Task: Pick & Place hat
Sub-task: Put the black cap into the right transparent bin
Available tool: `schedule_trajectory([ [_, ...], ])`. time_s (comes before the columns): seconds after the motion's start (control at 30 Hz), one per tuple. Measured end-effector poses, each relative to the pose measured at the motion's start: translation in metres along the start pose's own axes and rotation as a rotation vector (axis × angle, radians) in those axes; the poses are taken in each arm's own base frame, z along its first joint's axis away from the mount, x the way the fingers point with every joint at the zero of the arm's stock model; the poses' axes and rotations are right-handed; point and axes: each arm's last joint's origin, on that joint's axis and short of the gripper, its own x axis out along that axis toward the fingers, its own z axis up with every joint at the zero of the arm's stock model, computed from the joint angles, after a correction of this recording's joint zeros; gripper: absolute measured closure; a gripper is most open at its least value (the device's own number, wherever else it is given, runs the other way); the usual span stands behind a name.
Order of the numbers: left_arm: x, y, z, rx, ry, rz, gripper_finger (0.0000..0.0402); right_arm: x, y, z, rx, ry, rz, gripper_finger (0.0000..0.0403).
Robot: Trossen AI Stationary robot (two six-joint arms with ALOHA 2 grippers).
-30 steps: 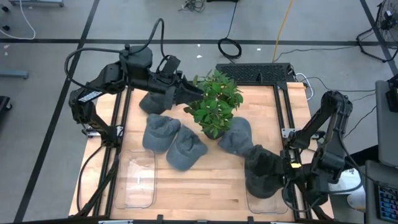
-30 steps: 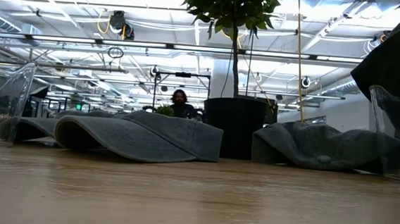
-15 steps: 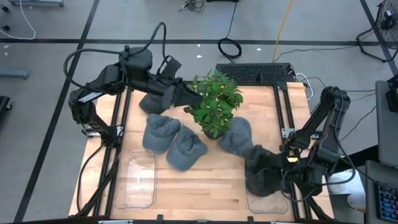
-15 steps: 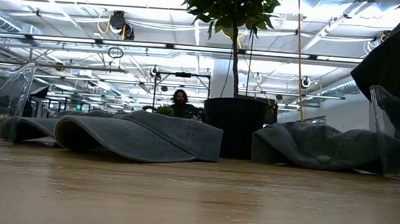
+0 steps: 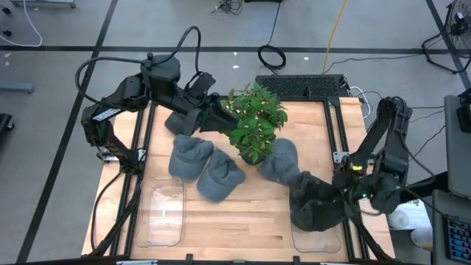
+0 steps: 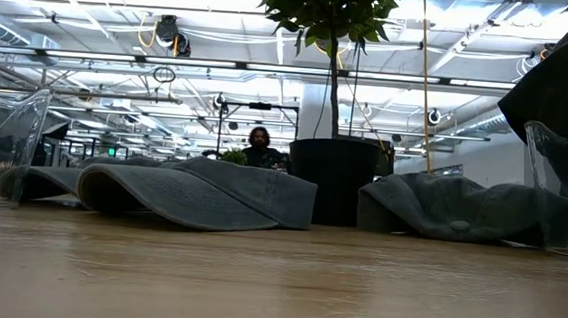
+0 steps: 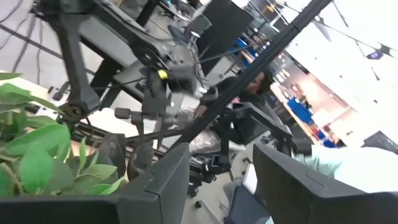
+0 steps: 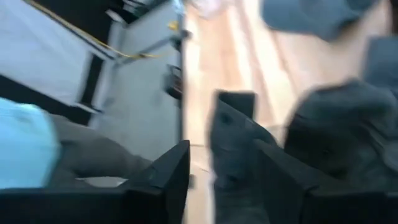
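At the lower right of the high view, the right gripper (image 5: 340,200) is letting go of a dark grey hat (image 5: 313,205) at the clear bin (image 5: 316,244); its own wrist view shows cloth between the fingers. I judge this the placing step; the release into the bin is under way. Mid-frame lie three more hats (image 5: 208,168) beside the potted plant (image 5: 255,122). At upper left the left gripper (image 5: 215,118) hovers, fingers parted, holding nothing.
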Motion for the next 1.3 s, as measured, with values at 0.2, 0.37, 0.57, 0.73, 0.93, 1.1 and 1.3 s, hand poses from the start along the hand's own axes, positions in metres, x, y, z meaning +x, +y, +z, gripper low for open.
schedule_trajectory([
  [0.2,-0.002,0.003,0.002,-0.086,0.009,-0.012,0.0215,-0.026,0.008,0.023,-0.047,-0.151,0.261,0.0227],
  [0.37,-0.004,0.006,0.002,-0.141,0.026,-0.011,0.0215,-0.053,0.016,0.046,-0.18,-0.399,0.436,0.0232],
  [0.57,-0.006,0.012,0.006,-0.075,-0.02,0.054,0.0215,-0.078,0.021,0.067,-0.397,-0.694,0.49,0.0233],
  [0.73,-0.01,0.009,0.007,0.06,-0.058,0.099,0.0215,-0.09,0.021,0.08,-0.457,-0.898,0.352,0.0232],
  [0.93,-0.015,0.004,0.002,0.234,-0.074,0.204,0.0215,-0.107,0.01,0.092,-0.414,-1.006,0.163,0.0224],
  [1.1,-0.043,-0.009,-0.016,0.193,-0.102,0.574,0.0215,-0.115,0.01,0.098,-0.423,-1.02,0.108,0.0222],
  [1.3,-0.085,-0.037,-0.03,0.086,-0.343,0.88,0.0215,-0.123,0.01,0.104,-0.453,-1.039,0.083,0.0222],
])
